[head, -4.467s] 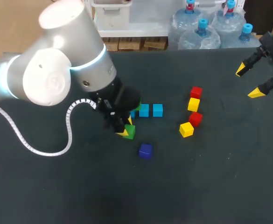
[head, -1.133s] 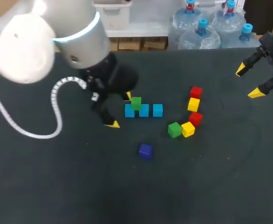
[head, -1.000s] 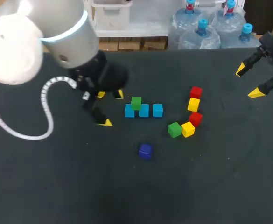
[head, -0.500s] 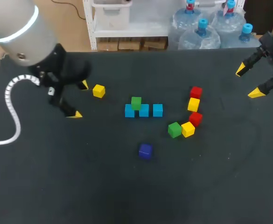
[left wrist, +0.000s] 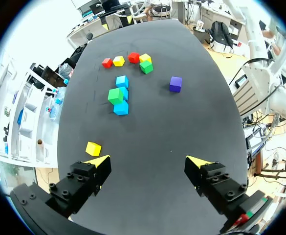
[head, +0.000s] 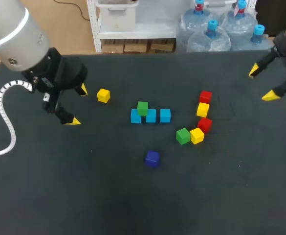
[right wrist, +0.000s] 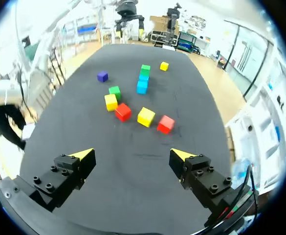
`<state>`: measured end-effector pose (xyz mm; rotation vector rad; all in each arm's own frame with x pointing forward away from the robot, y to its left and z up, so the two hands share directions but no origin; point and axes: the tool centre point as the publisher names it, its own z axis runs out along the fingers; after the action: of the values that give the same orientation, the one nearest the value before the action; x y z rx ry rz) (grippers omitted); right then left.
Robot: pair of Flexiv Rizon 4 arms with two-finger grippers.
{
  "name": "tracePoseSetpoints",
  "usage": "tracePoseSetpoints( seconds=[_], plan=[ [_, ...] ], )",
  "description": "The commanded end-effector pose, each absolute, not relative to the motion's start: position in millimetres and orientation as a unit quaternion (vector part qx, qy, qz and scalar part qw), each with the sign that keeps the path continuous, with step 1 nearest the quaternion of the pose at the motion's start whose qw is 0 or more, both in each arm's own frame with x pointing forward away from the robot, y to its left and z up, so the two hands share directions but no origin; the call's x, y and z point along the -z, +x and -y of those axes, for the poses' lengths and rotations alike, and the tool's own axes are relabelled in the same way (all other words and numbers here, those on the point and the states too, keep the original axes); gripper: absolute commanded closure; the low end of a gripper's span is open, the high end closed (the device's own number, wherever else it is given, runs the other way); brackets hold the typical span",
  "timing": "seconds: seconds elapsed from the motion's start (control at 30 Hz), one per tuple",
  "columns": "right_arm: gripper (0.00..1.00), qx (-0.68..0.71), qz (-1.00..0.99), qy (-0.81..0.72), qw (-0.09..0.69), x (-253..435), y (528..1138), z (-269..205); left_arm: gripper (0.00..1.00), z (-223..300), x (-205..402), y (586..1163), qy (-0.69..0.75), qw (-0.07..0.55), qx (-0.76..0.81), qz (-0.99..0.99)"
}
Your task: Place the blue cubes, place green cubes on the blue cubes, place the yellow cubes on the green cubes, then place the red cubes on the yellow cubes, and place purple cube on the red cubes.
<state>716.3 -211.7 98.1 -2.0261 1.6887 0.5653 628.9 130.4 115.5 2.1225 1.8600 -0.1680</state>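
While L claw gapes, green cube tops blue row.

Lighting: even, diffuse room light from overhead; the dark matte table takes it without glare in the head view and reads as a paler grey in both wrist views. Shadows: faint, short and soft-edged, sitting close under the purple cube, with no hard outline anywhere on the cloth. Exposure: the white shell of the left arm is the brightest surface in the head view, and both wrist views wash out towards white past the table's far edge.
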Motion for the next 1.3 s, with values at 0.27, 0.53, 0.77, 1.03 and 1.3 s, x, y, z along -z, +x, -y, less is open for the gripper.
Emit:
tracePoseSetpoints(
  seconds=[0.27,0.53,0.77,1.03,1.3],
  plan=[
    [0.0,-0.211,-0.521,-0.795,0.228,-131,708,171,0.0,-131,-115,629,0.742,0.158,0.059,-0.649],
    [0.0,-0.229,-0.48,-0.817,0.221,-129,691,124,0.0,-131,-115,629,0.742,0.158,0.059,-0.649],
    [0.0,-0.241,-0.473,-0.818,0.221,-120,674,88,0.0,-131,-115,629,0.742,0.158,0.059,-0.649],
    [0.0,-0.244,-0.447,-0.834,0.213,-105,661,57,0.0,-131,-115,629,0.742,0.158,0.059,-0.649],
    [0.0,-0.253,-0.438,-0.838,0.205,-90,649,38,0.0,-131,-115,629,0.742,0.158,0.059,-0.649]
  ],
)
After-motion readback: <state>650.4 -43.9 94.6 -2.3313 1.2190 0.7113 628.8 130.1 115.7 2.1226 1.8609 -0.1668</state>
